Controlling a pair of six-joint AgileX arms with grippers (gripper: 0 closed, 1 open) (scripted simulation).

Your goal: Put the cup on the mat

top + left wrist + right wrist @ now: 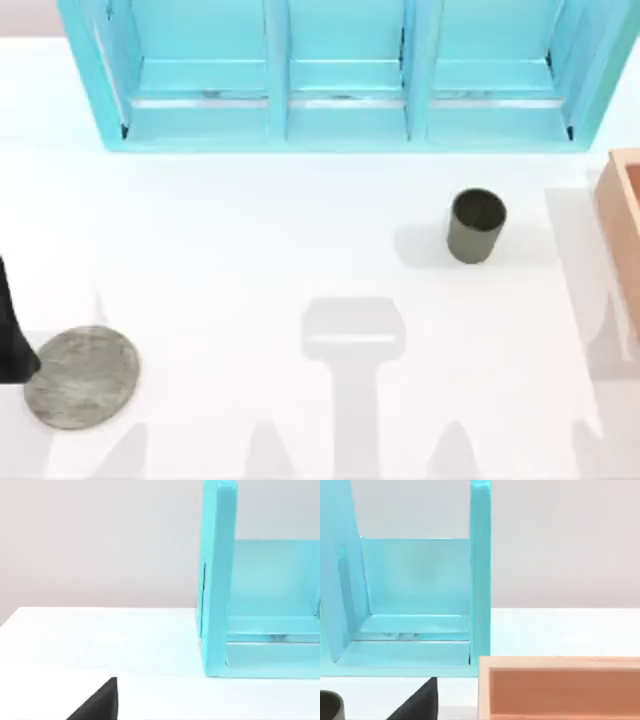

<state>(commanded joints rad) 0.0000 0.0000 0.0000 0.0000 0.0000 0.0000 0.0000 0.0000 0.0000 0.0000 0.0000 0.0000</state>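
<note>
The cup [476,226] stands upright on the white table, right of centre, olive-grey and dark inside; its rim also shows in the right wrist view [330,704]. The mat [82,377], a flat round mottled grey disc, lies near the front left corner, far from the cup. A dark part of my left arm [10,330] reaches in at the table's left edge, just beside the mat. A black piece of the left gripper [100,704] shows low in the left wrist view, and a like piece of the right gripper [420,702] in the right wrist view. Neither holds anything that I can see.
A cyan shelf unit [340,80] with three bays runs along the back of the table. An orange-tan box [622,230] stands at the right edge, right of the cup, and shows close in the right wrist view [560,685]. White table lies between cup and mat.
</note>
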